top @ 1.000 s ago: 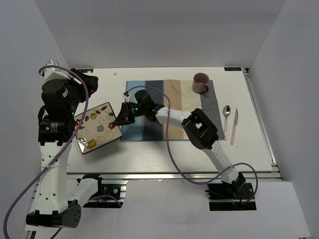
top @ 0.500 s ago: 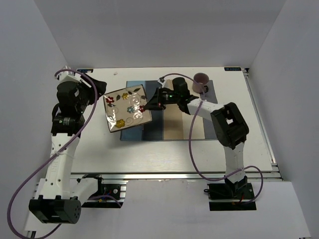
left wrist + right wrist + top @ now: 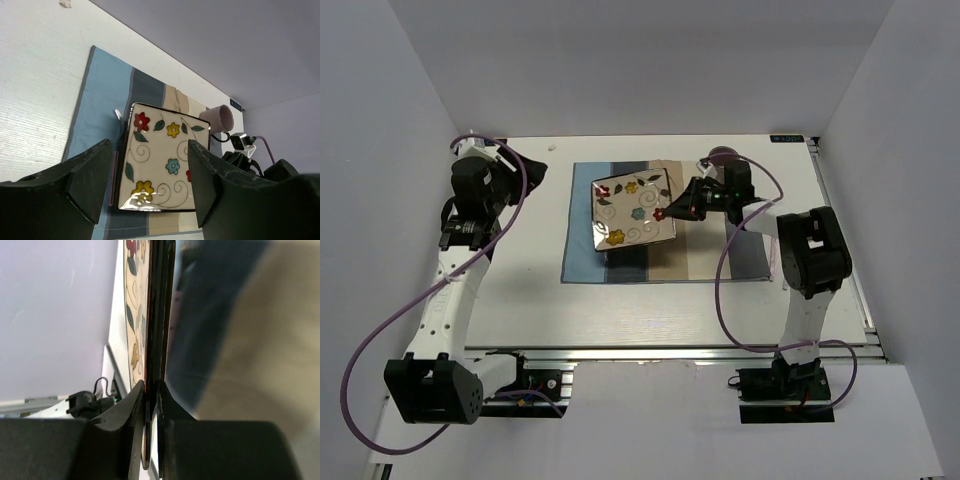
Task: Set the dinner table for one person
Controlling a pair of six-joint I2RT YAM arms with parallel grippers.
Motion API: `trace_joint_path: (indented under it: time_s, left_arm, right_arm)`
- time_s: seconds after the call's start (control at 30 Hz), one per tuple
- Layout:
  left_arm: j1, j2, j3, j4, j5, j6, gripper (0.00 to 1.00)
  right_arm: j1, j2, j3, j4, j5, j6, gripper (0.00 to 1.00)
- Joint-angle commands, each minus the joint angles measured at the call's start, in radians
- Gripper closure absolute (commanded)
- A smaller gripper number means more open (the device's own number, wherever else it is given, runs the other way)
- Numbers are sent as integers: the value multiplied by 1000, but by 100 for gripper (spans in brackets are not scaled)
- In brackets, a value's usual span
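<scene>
Right gripper (image 3: 666, 212): closed on the right-hand rim of the plate (image 3: 630, 215); in the right wrist view the rim sits edge-on between the two fingertips.
Direction from gripper: the plate extends from the grip toward the worktop's left edge.
Plate attitude: square, floral face up, sides slightly skewed to the placemat's stripes; contact with the cloth cannot be told.
Plate position: over the left half of the placemat (image 3: 582, 255), well apart from its near edge.
Placemat: striped cloth, long axis running left to right, lying toward the far edge of the worktop (image 3: 620, 310).
Mug (image 3: 220, 119): at the placemat's far right corner, just beyond the right wrist.
Left gripper (image 3: 150, 190): wide open and empty, near the worktop's far left corner, well apart from the plate.
Nearer arm: the right; judged next move, carrying the plate further right.
</scene>
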Motion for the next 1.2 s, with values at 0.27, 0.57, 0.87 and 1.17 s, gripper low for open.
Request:
trace_joint_path:
  time_s: [0.27,0.57,0.87,1.17]
  left_arm:
    - [3,22,-7,58,23,-11,29]
    - [3,25,-26,70,21,-28,29]
    - [3,28,-21,69,21,-25,29]
    - [3,15,-32,69,23,-26,29]
  right_arm:
    - [-137,-75,-2,114,-204,-53,100]
    - [-176,-12,32,17,-235,-118,100]
    - [-177,17,14,-17,-195,-121,100]
    - [-180,31,9,-109,-158,-190,100]
